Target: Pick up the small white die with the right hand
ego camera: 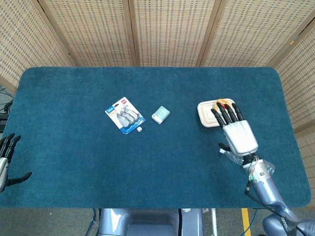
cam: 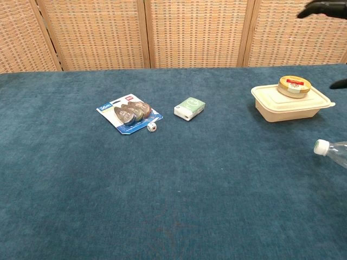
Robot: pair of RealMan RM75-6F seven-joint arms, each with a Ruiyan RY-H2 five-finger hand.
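The small white die [ego camera: 139,129] lies on the blue table [ego camera: 74,147], touching the lower edge of the blister pack [ego camera: 125,115]. The right hand [ego camera: 237,133] hovers empty, fingers straight and apart, over the lidded container [ego camera: 205,114], well away from it. The left hand [ego camera: 6,160] hovers open at the table's left edge.

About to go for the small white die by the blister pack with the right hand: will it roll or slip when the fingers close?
The die is tiny next to the right hand, so the fingers could easily nudge it away. It is a hard cube lying loose, so it probably tumbles if clipped. The carpet-like table cover should slow it.
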